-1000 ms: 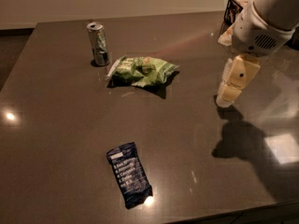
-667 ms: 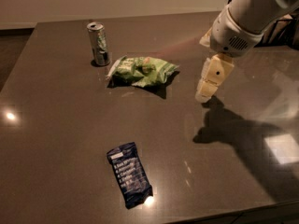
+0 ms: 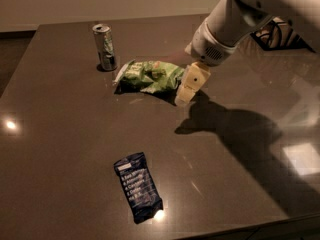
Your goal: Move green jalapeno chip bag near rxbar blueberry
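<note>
Three items rest on the dark table (image 3: 60, 149) in the camera view. The green jalapeno chip bag (image 3: 150, 76) lies crumpled at far centre. A slim can (image 3: 105, 47) stands upright just beyond its left end. The rxbar blueberry (image 3: 138, 186) lies flat near the front edge, well apart from the bag. The gripper (image 3: 184, 98) points downward just beside the bag's right end; contact cannot be confirmed. The gripper is open.
</note>
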Motion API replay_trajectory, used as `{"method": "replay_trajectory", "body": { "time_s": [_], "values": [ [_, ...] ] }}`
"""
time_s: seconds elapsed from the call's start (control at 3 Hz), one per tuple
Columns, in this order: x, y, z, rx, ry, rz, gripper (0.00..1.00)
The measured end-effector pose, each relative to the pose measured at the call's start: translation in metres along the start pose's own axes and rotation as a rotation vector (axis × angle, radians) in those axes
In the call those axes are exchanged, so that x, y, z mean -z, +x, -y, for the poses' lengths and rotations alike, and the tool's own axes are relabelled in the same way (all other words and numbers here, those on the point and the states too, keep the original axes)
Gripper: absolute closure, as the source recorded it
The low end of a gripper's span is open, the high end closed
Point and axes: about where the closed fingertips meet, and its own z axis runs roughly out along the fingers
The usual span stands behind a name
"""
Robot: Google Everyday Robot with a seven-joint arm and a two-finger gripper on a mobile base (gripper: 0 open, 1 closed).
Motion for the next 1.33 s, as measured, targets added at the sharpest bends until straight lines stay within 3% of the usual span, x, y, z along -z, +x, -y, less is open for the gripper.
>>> {"method": "replay_trajectory", "body": {
  "time_s": [0.67, 1.0, 1.33],
  "values": [
    [-0.052, -0.019, 0.02, 0.068, 0.071, -0.062, 0.0],
    [-0.068, -0.026, 0.024, 0.115, 0.101, -0.134, 0.13],
    [-0.071, -0.025, 0.024, 0.149, 0.11, -0.176, 0.35]
  ]
}}
